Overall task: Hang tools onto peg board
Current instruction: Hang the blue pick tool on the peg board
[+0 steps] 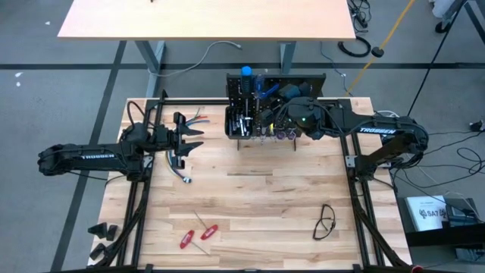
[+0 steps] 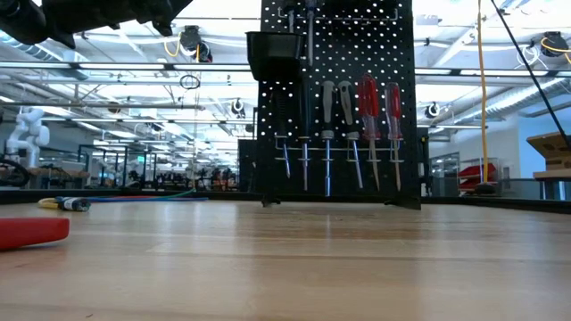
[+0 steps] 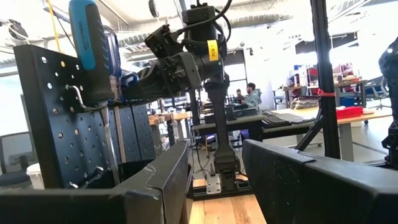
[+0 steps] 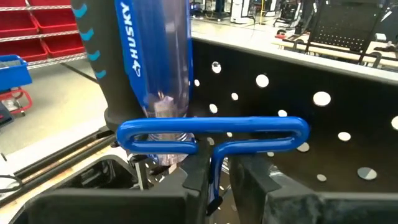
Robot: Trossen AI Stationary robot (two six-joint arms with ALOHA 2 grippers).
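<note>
Blue T-handled tool (image 4: 214,132) sits pinched in the right claw (image 4: 214,171) at the peg board (image 1: 273,102), upper centre of the high view, crowded by a blue-and-black screwdriver (image 4: 134,56) hanging just beside it. Two red-handled tools (image 1: 197,236) lie on the bench (image 1: 258,205) lower left, glasses (image 1: 325,221) lower right. The left claw (image 1: 184,141) hovers parted and empty beside coloured wires (image 1: 198,119).

2 red tools (image 1: 195,236), 1 peg board (image 2: 336,98)
</note>
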